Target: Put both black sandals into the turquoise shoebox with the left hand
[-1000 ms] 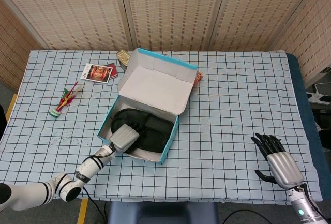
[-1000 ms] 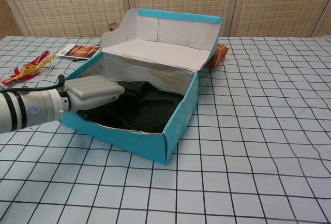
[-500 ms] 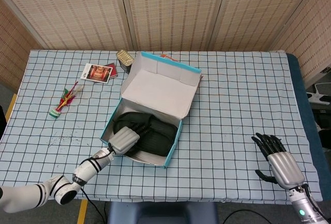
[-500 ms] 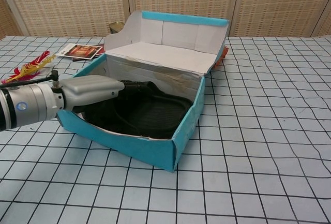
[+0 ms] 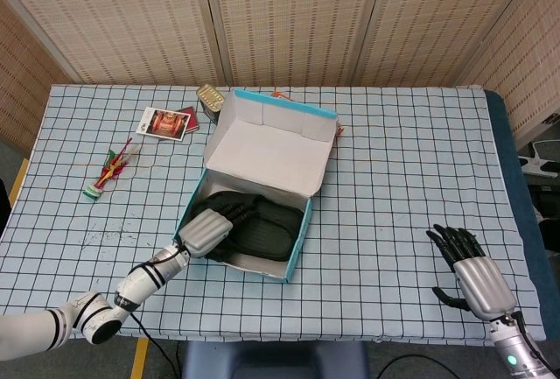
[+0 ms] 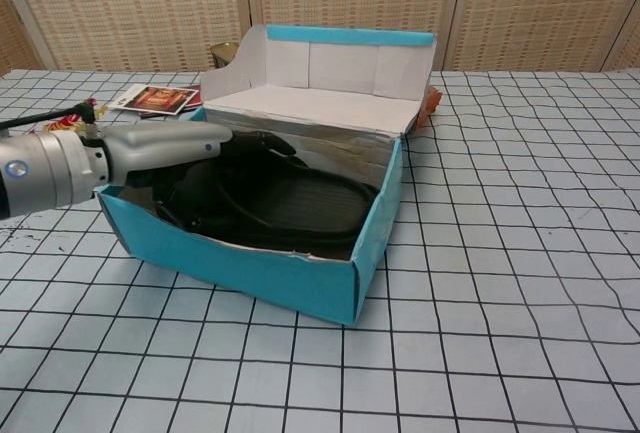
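Note:
The turquoise shoebox (image 5: 303, 228) (image 6: 230, 265) stands mid-table with its white lid folded up at the back. Both black sandals (image 5: 267, 226) (image 6: 290, 203) lie inside it, side by side. My left hand (image 5: 207, 231) (image 6: 165, 145) reaches over the box's left wall, its dark fingers stretched out flat on top of the nearer sandal and holding nothing. My right hand (image 5: 472, 278) is held above the table at the near right, fingers spread and holding nothing; the chest view does not show it.
A picture card (image 5: 164, 122) (image 6: 152, 99) and a red-yellow feather toy (image 5: 109, 169) (image 6: 68, 115) lie at the left. A tin (image 5: 210, 99) (image 6: 225, 51) stands behind the box's left corner. An orange object (image 5: 337, 130) (image 6: 432, 101) peeks from behind the lid.
The shoebox has slid and turned a little on the table under my left hand. The hand's fingers have flattened out over the sandals. The right hand has not moved.

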Robot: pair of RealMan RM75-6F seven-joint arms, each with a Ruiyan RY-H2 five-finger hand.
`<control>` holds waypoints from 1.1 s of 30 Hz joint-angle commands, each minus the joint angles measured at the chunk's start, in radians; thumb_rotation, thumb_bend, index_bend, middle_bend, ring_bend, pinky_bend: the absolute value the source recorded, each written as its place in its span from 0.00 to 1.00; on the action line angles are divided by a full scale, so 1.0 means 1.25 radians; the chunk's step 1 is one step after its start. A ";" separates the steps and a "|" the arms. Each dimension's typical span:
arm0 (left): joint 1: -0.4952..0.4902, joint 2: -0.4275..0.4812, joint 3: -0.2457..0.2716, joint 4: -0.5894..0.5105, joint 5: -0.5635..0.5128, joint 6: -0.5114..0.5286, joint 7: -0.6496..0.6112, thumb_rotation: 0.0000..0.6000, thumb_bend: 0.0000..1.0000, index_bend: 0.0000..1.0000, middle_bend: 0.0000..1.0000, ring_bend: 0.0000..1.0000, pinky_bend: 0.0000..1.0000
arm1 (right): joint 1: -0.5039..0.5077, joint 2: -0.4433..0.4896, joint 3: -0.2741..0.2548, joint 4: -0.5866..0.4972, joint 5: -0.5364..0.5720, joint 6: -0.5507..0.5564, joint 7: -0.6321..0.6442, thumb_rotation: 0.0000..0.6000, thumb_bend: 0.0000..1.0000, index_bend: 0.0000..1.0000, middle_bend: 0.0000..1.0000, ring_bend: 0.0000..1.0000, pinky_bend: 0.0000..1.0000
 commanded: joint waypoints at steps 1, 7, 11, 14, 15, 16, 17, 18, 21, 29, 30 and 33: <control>-0.001 0.010 0.001 -0.010 0.008 -0.002 -0.019 1.00 0.42 0.00 0.00 0.00 0.07 | 0.000 0.000 0.000 0.000 0.000 0.000 0.000 1.00 0.13 0.00 0.00 0.00 0.00; 0.000 0.010 0.010 -0.005 0.015 -0.004 -0.012 1.00 0.41 0.00 0.00 0.00 0.07 | -0.001 0.000 0.000 -0.001 -0.002 0.002 0.000 1.00 0.13 0.00 0.00 0.00 0.00; 0.006 0.012 0.014 -0.011 0.019 0.005 -0.006 1.00 0.41 0.00 0.00 0.00 0.07 | -0.001 0.000 0.000 -0.001 -0.001 0.002 0.000 1.00 0.13 0.00 0.00 0.00 0.00; 0.013 0.022 0.016 -0.025 0.023 0.018 -0.005 1.00 0.41 0.00 0.00 0.00 0.07 | -0.001 0.001 0.000 -0.001 -0.001 0.002 0.000 1.00 0.13 0.00 0.00 0.00 0.00; 0.016 0.024 0.017 -0.028 0.027 0.024 -0.003 1.00 0.41 0.00 0.00 0.02 0.07 | -0.001 0.001 0.000 -0.001 -0.001 0.002 0.000 1.00 0.13 0.00 0.00 0.00 0.00; 0.019 0.024 0.018 -0.028 0.032 0.032 0.000 1.00 0.41 0.00 0.00 0.04 0.07 | -0.001 0.000 0.001 -0.001 0.000 0.002 0.000 1.00 0.13 0.00 0.00 0.00 0.00; 0.023 0.024 0.019 -0.029 0.038 0.043 0.004 1.00 0.41 0.00 0.00 0.09 0.07 | -0.001 0.000 0.000 -0.001 0.000 0.001 -0.001 1.00 0.13 0.00 0.00 0.00 0.00; 0.026 0.024 0.020 -0.030 0.044 0.051 0.007 1.00 0.41 0.00 0.00 0.13 0.07 | 0.000 0.000 0.000 -0.001 0.000 0.000 -0.001 1.00 0.13 0.00 0.00 0.00 0.00; 0.038 0.023 0.025 -0.032 0.064 0.084 0.010 1.00 0.41 0.00 0.01 0.21 0.07 | -0.001 0.000 0.001 -0.001 0.000 0.001 -0.002 1.00 0.13 0.00 0.00 0.00 0.00; 0.053 0.043 0.053 -0.049 0.085 0.086 0.006 1.00 0.42 0.03 0.32 0.45 0.08 | -0.004 0.002 0.002 -0.001 0.001 0.007 0.001 1.00 0.13 0.00 0.00 0.00 0.00; 0.055 0.043 0.055 -0.050 0.085 0.085 0.006 1.00 0.42 0.05 0.34 0.45 0.08 | -0.003 0.002 0.002 -0.001 0.001 0.006 0.001 1.00 0.13 0.00 0.00 0.00 0.00; 0.057 0.044 0.057 -0.048 0.084 0.082 0.005 1.00 0.41 0.07 0.36 0.45 0.08 | -0.003 0.002 0.002 -0.001 0.000 0.005 0.000 1.00 0.13 0.00 0.00 0.00 0.00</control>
